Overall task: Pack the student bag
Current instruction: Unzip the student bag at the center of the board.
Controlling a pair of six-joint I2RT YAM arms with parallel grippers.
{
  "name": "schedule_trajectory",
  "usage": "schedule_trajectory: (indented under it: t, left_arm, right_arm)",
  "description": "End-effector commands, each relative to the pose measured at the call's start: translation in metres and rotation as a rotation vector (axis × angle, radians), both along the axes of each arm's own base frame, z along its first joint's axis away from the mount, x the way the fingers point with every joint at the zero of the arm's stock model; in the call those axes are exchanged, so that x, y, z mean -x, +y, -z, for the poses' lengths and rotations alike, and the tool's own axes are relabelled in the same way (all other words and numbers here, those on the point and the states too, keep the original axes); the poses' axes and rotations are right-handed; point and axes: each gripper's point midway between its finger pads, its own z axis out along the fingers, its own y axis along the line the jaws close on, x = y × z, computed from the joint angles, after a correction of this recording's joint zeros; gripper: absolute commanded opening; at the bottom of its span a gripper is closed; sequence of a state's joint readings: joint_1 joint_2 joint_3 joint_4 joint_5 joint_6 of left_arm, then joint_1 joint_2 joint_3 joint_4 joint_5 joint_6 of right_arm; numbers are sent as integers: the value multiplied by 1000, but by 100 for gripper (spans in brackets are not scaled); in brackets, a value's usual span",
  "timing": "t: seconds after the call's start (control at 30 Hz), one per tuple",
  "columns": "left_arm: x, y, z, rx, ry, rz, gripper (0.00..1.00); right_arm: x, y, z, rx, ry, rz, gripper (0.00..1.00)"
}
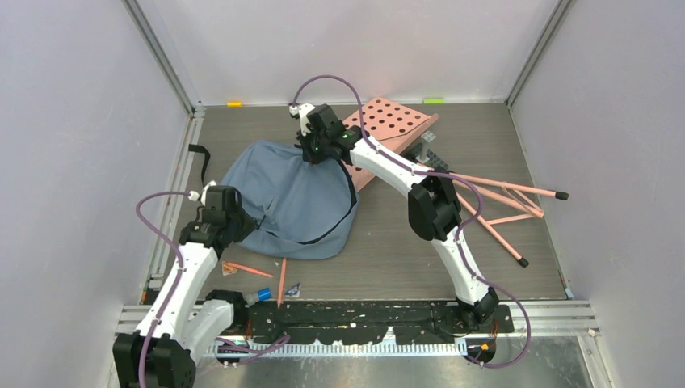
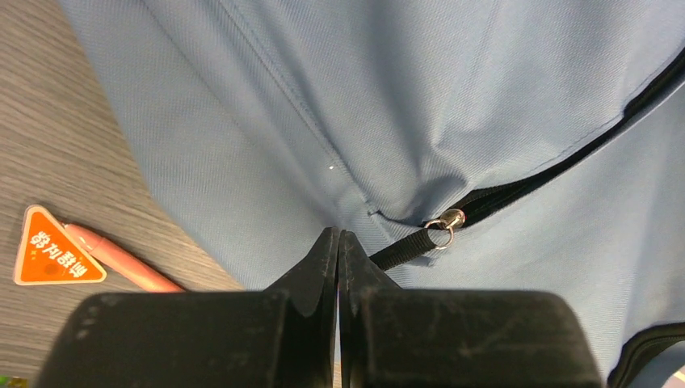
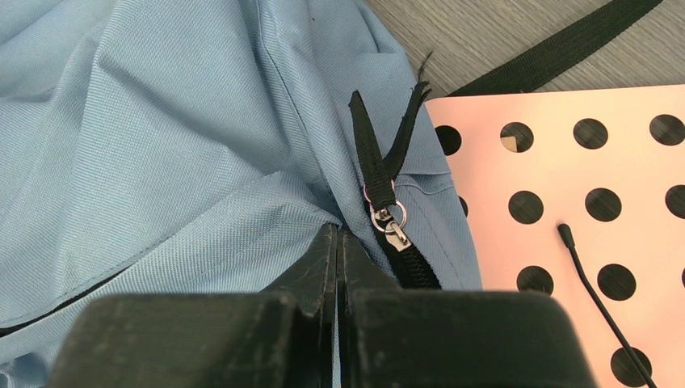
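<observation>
We see a soft dusty-blue fabric backpack lying flat on the grey wood-grain table, left of centre. The left gripper sits at its near-left edge, jaws pressed together. The right gripper sits at its far edge — jaws together too, just beside a silver zipper pull. Whether either pinches fabric, we cannot tell. A pink perforated board lies just right of the bag.
</observation>
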State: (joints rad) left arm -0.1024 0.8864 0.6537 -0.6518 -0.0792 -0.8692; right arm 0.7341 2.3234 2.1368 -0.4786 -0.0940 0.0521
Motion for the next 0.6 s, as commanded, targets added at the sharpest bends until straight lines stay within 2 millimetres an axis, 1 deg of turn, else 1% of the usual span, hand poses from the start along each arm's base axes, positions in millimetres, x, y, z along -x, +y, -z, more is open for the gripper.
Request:
schedule_trajectory:
  t: [0.0,0.1,0.17,0.2,0.27,0.33,0.47,0.57]
  left_arm:
    - [33,10,26,-57,118,15,0]
    - [39,10,31,-53,124,21,0]
    - [40,8,30,-47,115,29,0]
    - [40,8,29,-45,109,34,0]
    - [41,9,29,-52,110,35,0]
    - [45,11,33,-62,131,35,0]
    - [53,13,45,-73,189,34,0]
    - [51,15,42,-83,195,24,0]
  right_arm:
    - [-32,-18,-60,-47,-169,120,0]
    - [-31,-17,-64,-59,-170,122,0]
    - [-30,-15,-68,-77,-167,118,0]
    - [-27,-10,-72,-100,-158,91,1]
    - [-24,-5,-81,-133,-157,78,0]
    - [-23,-3,-90,-161,-160,79,1]
    - [-21,-1,-107,-200,-178,80,0]
    - [-21,-2,-113,-208,-187,82,0]
